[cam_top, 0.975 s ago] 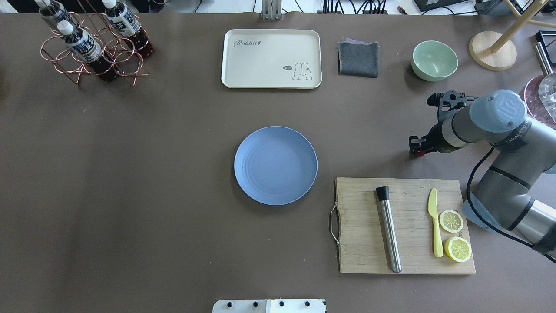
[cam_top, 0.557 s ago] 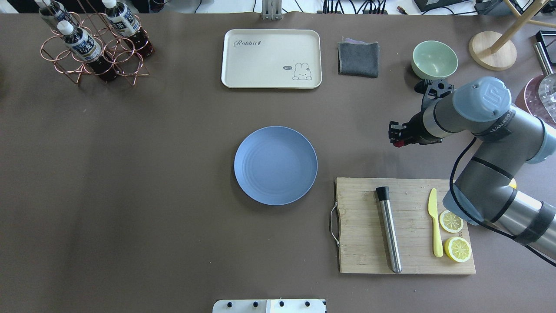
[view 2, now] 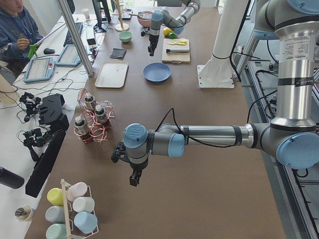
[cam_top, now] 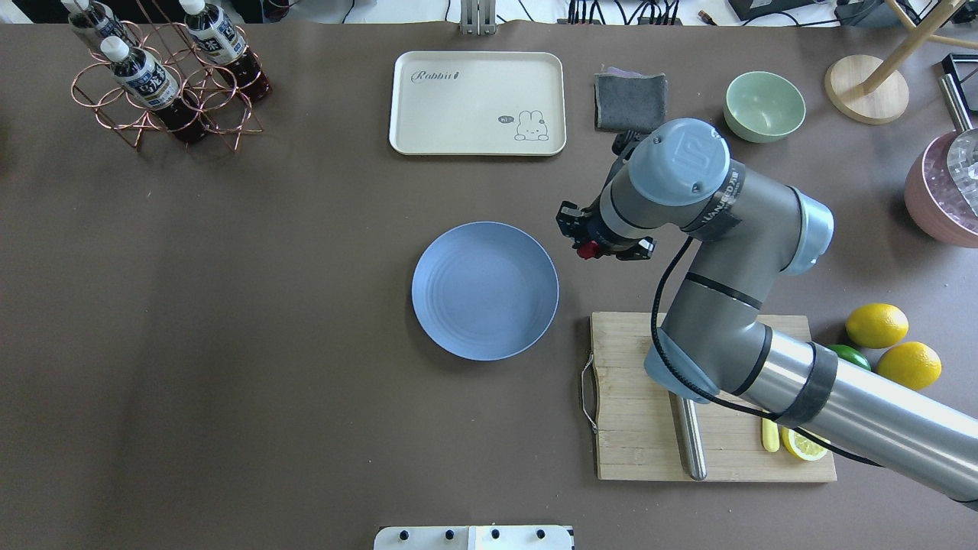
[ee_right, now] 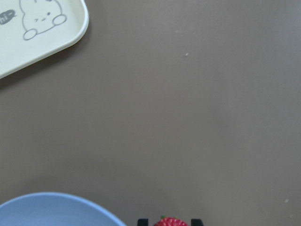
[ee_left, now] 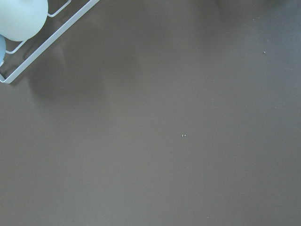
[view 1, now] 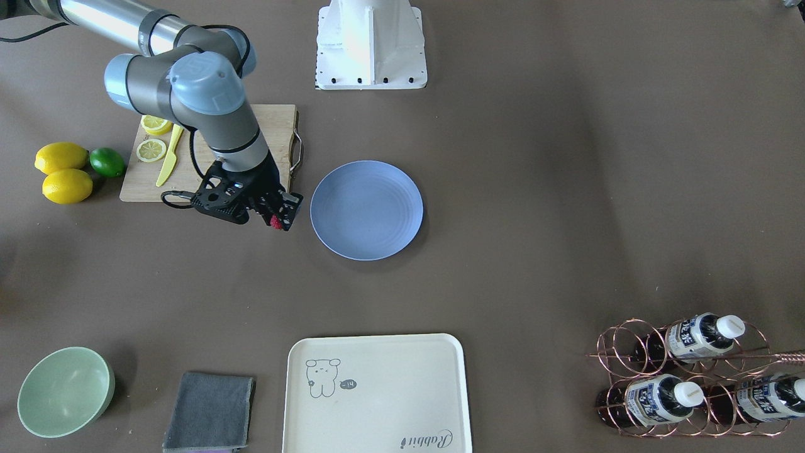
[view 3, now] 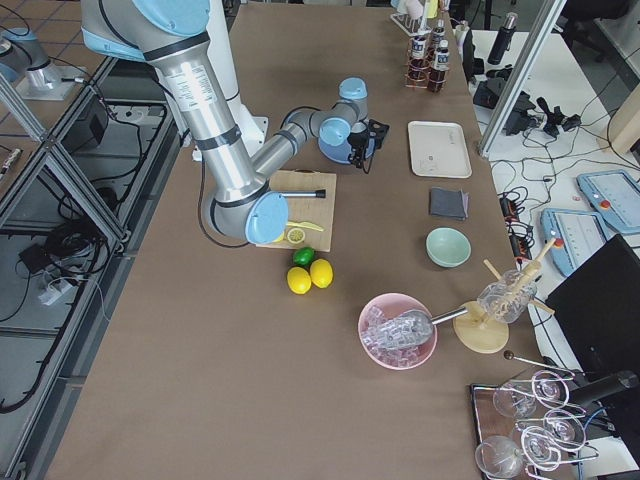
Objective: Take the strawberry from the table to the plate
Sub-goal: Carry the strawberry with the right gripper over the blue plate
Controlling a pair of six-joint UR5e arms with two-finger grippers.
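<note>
The right arm had swung away from the mint green bowl [cam_top: 764, 105] toward the middle of the worktop [cam_top: 229, 305]. This brought the right end effector [cam_top: 587, 246] leftward until it hung just beside the light blue plate [cam_top: 484, 290], on the plate's side nearest the cutting board [cam_top: 626, 382]. Its two fingers were clamped on the strawberry [ee_right: 170, 221], which showed red between the black fingertips. The berry was over bare worktop next to the plate's rim, not over the plate itself. The cream tray [cam_top: 477, 103] lay beyond the plate. The left end effector [view 2: 133, 178] hung well apart from all this, near the copper bottle rack [view 2: 93, 122]. It showed only in the side view, empty, and whether its fingers were open or closed could not be told.
</note>
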